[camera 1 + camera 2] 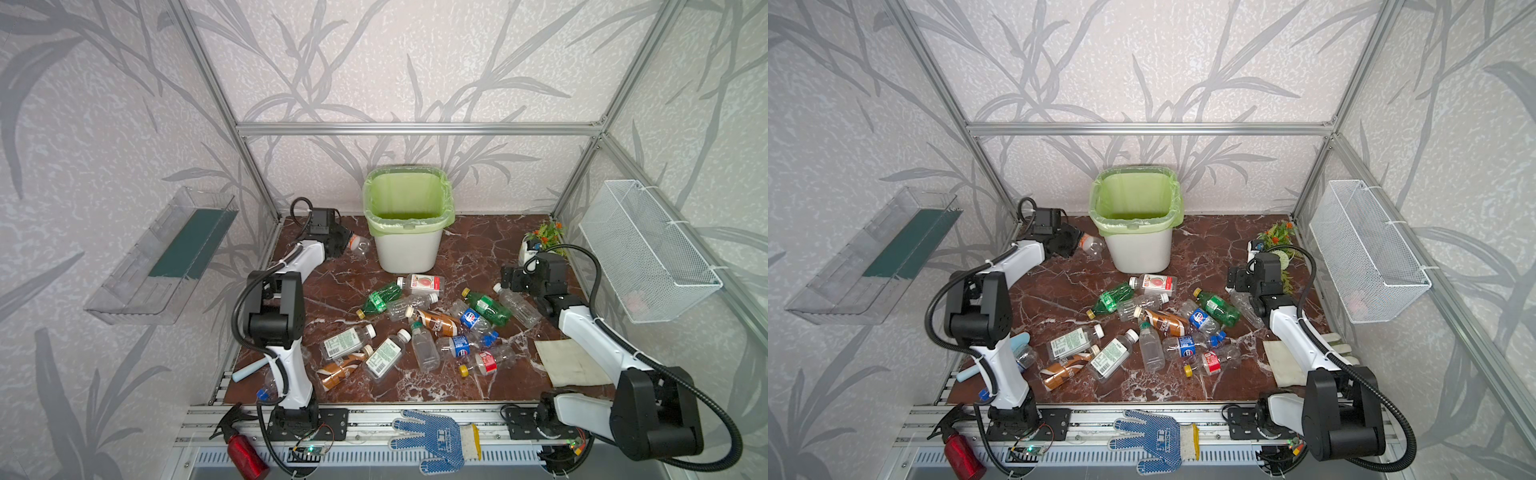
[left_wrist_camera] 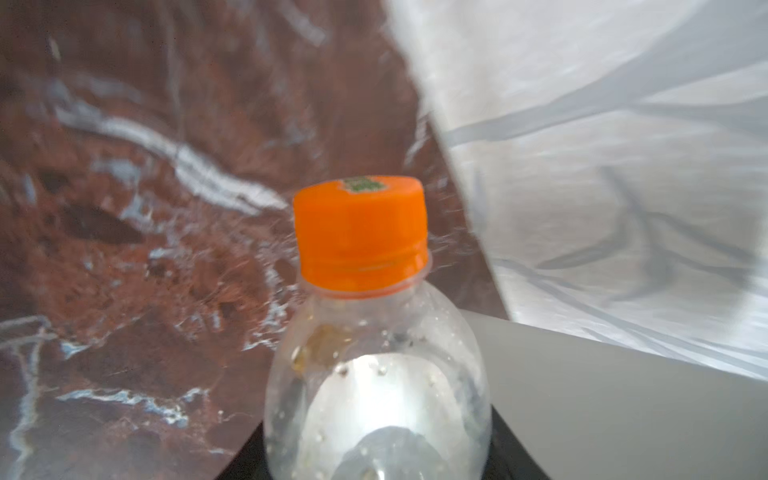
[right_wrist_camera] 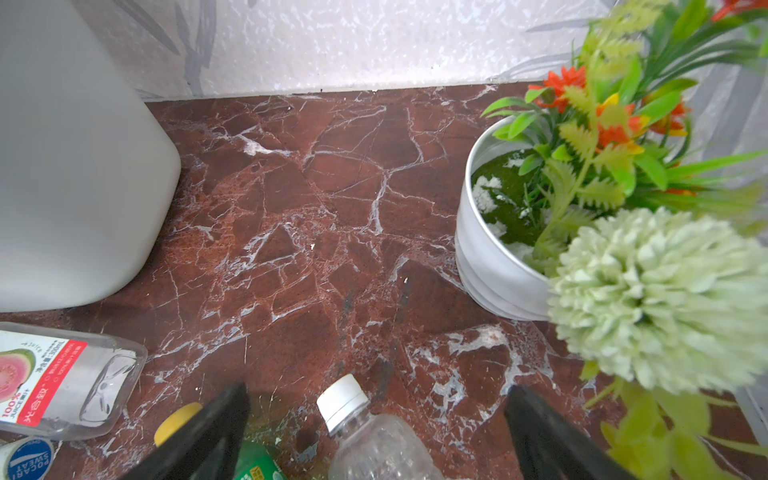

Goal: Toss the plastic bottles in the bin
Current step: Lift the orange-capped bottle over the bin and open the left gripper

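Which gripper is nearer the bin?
Left. The left gripper, holding an orange-capped bottle, is right beside the bin; the right gripper hovers farther off, over a white-capped bottle.

marble tabletop (image 1: pixel 332 291), bottles (image 1: pixel 436 322), bin (image 1: pixel 407 253), flowerpot (image 3: pixel 490 266)

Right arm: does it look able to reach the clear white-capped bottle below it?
Probably yes. The right gripper hangs open above the clear bottle, fingers either side of it. Only the green bottle lies close beside.
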You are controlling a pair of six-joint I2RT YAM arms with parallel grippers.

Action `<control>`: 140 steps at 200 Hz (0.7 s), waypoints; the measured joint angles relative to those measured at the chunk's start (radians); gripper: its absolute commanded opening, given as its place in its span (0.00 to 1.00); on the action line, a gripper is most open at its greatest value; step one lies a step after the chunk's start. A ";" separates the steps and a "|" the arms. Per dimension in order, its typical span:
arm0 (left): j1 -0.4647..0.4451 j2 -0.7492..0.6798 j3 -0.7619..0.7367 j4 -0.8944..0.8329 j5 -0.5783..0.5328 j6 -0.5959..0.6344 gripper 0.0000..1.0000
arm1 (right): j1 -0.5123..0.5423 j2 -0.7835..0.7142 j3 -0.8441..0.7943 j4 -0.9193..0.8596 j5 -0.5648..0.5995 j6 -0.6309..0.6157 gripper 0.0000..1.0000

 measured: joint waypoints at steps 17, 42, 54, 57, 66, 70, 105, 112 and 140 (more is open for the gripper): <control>0.013 -0.136 0.111 0.013 -0.029 0.084 0.34 | -0.006 -0.024 0.000 0.001 0.002 -0.002 0.97; 0.025 -0.320 0.277 0.079 -0.051 0.195 0.35 | -0.011 -0.060 0.000 -0.001 0.001 -0.003 0.97; 0.011 -0.377 0.330 0.121 -0.051 0.237 0.36 | -0.011 -0.077 0.000 -0.002 0.000 -0.003 0.97; 0.004 -0.386 0.343 0.131 -0.049 0.250 0.37 | -0.011 -0.080 0.000 -0.002 0.000 -0.003 0.97; -0.023 -0.404 0.375 0.141 -0.049 0.282 0.41 | -0.011 -0.088 0.000 -0.002 0.000 -0.003 0.96; -0.039 -0.407 0.392 0.144 -0.047 0.294 0.43 | -0.011 -0.090 0.000 -0.002 -0.002 -0.003 0.96; -0.200 -0.198 0.605 0.018 -0.018 0.396 0.73 | -0.011 -0.082 0.006 -0.016 -0.026 0.002 0.94; -0.222 -0.143 0.628 -0.013 -0.015 0.409 0.90 | -0.011 -0.074 0.013 -0.026 -0.027 0.003 0.95; -0.294 -0.008 0.542 -0.149 -0.059 0.478 0.99 | -0.013 -0.075 0.034 -0.068 -0.020 0.004 0.99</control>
